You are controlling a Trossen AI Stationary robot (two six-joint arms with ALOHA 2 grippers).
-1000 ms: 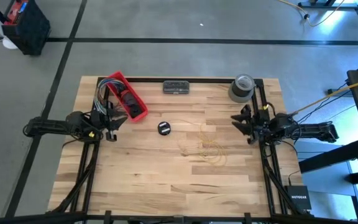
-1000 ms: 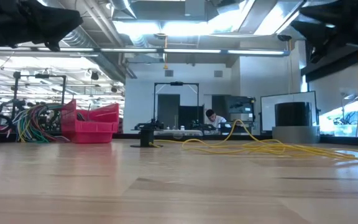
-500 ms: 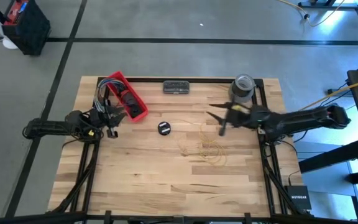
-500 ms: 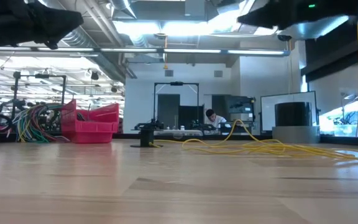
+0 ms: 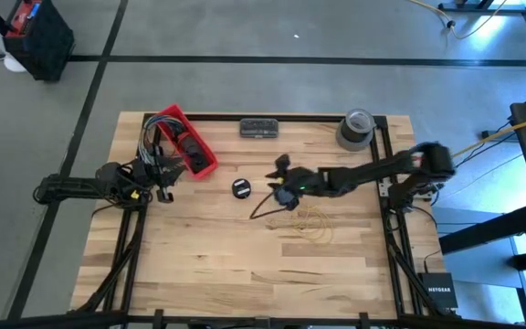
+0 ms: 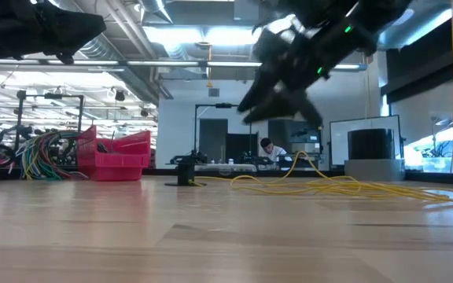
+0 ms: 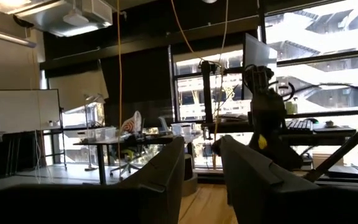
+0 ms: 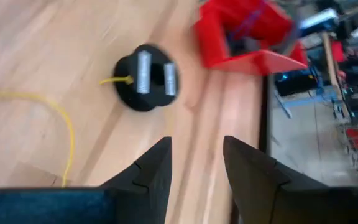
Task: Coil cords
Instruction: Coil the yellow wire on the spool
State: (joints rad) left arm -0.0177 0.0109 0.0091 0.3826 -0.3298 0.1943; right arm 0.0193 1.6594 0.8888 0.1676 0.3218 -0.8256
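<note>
Seen from above, the near half of the wooden table [image 5: 208, 265] is lying bare. Toward the middle, the cords [image 5: 304, 219] are sprawling in loose yellow-tan loops on the wood, right of centre; from table height they are showing as a low yellow tangle [image 6: 329, 187].

The right arm is stretching in from the right edge across the table, its right pincer [image 5: 281, 183] hanging above the wood just beyond the cords' near loops and beside the black spool [image 5: 241, 188]. In its own wrist view the two dark fingers [image 8: 151, 171] are standing apart with bare wood showing between them, gripping nothing. That view is looking past the fingers at the black spool [image 8: 145, 78], two pale strips on its top, with a yellow cord running from it, and farther off at the red bin [image 8: 244, 34]. At table height the pincer is hanging clear above the surface [image 6: 278, 94], not touching the cords.

The left arm is waiting at the table's left edge, the left pincer [image 5: 158, 178] sitting close to the bundle of coloured wires [image 5: 153, 146]. Its fingers [image 7: 160, 174] are parted, nothing between them, pointing level across the room.

Farther back, the red bin [image 5: 188, 142] is lying tilted on the left rear of the table, the wires spilling beside it. Along the far edge a dark flat case [image 5: 258, 128] is resting near the middle, and a grey tape roll [image 5: 356, 128] is standing at the right rear corner.
</note>
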